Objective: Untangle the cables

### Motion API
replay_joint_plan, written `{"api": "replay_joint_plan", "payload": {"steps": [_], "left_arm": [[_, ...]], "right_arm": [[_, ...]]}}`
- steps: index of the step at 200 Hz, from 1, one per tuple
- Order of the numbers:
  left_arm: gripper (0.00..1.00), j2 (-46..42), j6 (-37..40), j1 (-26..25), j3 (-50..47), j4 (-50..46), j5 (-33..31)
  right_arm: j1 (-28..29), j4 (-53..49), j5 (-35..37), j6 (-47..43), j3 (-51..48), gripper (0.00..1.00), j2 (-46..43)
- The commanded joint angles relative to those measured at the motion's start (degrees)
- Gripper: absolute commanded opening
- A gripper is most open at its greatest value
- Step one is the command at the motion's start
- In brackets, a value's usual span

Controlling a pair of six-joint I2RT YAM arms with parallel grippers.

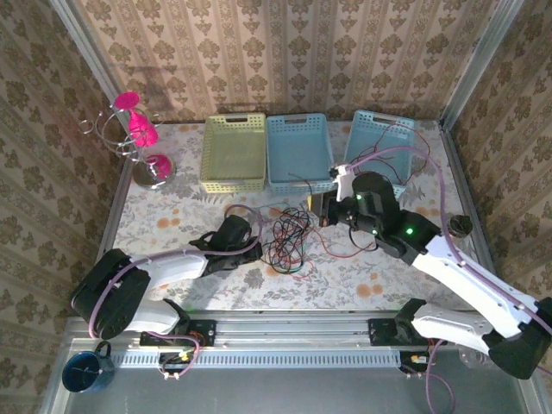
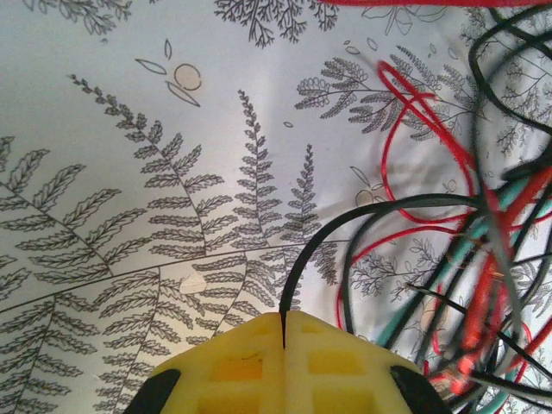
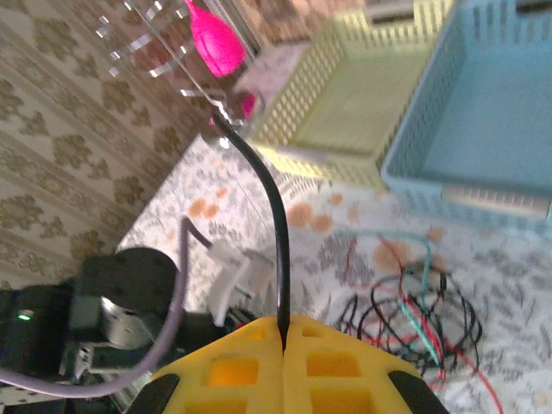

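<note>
The cables (image 1: pixel 289 237) lie in a loose red, black and teal tangle on the patterned cloth between my two grippers. At the tangle's left side, my left gripper (image 1: pixel 255 231) has its yellow fingers shut (image 2: pixel 285 317) on a black cable (image 2: pixel 302 259) that arcs right into the tangle (image 2: pixel 483 259). Just right of and above the tangle is my right gripper (image 1: pixel 317 207). Its yellow fingers are shut (image 3: pixel 284 321) on another black cable (image 3: pixel 274 216), which rises stiffly above the table. The tangle (image 3: pixel 405 310) lies below it.
Three baskets stand at the back: yellow-green (image 1: pixel 233 153), blue (image 1: pixel 298 151) and teal (image 1: pixel 379 142), which holds a red wire. A metal stand with pink pieces (image 1: pixel 142 138) is at back left. A blue mug (image 1: pixel 86 369) sits off the table's near left.
</note>
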Motion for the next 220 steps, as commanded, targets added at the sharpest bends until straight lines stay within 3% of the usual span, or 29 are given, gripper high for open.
{"api": "replay_joint_plan", "payload": {"steps": [1, 92, 160, 220], "left_arm": [[0.00, -1.5, -1.1, -0.2, -1.5, 0.8, -1.5], [0.00, -3.8, -2.3, -0.3, -4.7, 1.0, -3.1], [0.00, -4.5, -2.8, -0.3, -5.3, 1.5, -3.8], [0.00, -7.3, -2.3, -0.2, -5.5, -1.3, -5.3]], "right_arm": [[0.0, -2.3, 3.0, -4.6, 4.7, 0.00, -1.9], [-0.5, 1.1, 5.0, -11.2, 20.9, 0.00, 3.4], [-1.3, -2.6, 5.3, -16.3, 47.5, 0.00, 15.3], [-4.8, -2.9, 1.5, -13.6, 65.1, 0.00, 23.9]]}}
